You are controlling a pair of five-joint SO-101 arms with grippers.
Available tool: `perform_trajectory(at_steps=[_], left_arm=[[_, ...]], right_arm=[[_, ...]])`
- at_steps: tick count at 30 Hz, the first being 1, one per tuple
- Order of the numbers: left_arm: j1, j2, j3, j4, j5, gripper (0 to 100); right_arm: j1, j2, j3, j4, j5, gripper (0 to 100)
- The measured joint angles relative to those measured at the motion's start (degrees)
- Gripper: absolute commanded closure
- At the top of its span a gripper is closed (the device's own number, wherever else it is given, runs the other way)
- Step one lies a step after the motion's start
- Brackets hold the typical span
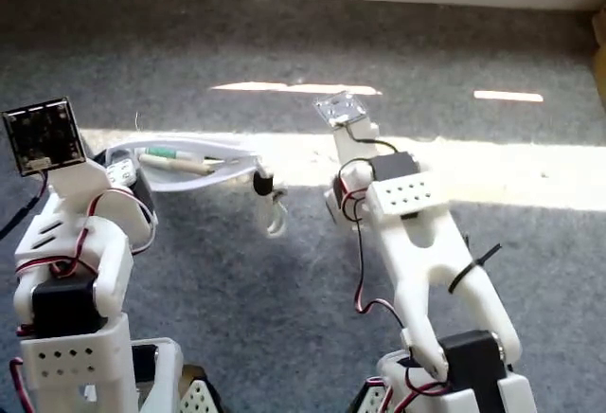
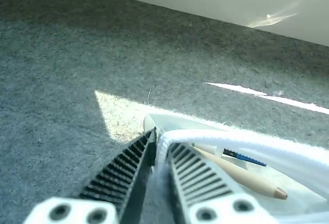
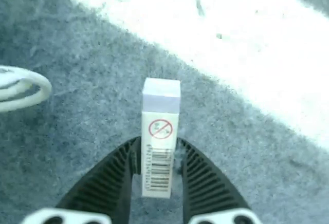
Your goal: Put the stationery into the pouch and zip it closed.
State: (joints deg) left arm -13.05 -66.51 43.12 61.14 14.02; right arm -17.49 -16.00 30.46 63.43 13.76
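Two pincers, both clenched: left pincer (image 2: 157,140) nips the pouch (image 1: 189,172) rim, right pincer (image 3: 158,143) holds the eraser (image 3: 161,126) pointing straight out; pouch lies to its left, lengthwise across.

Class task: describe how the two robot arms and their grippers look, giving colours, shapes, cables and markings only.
The left arm and right arm are white plastic segments with black motors, small holes and red and black cables. A black cable tie wraps the right arm. The left gripper and right gripper have black, ribbed, tapering fingers on white bases.
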Motion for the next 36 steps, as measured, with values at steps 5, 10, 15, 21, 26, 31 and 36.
perform_trajectory(at_steps=[5, 10, 15, 21, 26, 31, 36], left_arm=[[0.4, 0.0, 0.0, 0.0, 0.0, 97], [0.4, 0.0, 0.0, 0.0, 0.0, 97], [0.4, 0.0, 0.0, 0.0, 0.0, 97], [0.4, 0.0, 0.0, 0.0, 0.0, 97], [0.4, 0.0, 0.0, 0.0, 0.0, 97], [3.0, 0.0, 0.0, 0.0, -1.3, 97], [7.8, 0.0, 1.6, 0.0, -3.7, 97]], right_arm=[[0.0, -10.2, 8.6, -5.0, -1.1, 99.4], [-1.1, -27.0, 21.2, -14.8, -1.1, 99.4], [-5.2, -43.2, 29.3, -19.2, -1.1, 99.4], [-11.2, -58.5, 34.6, -24.2, -5.1, 99.4], [-17.3, -67.5, 40.5, -31.5, -6.3, 99.4], [-22.2, -73.6, 46.8, -42.2, -6.3, 99.4], [-24.3, -76.7, 53.1, -53.9, -6.3, 99.4]])
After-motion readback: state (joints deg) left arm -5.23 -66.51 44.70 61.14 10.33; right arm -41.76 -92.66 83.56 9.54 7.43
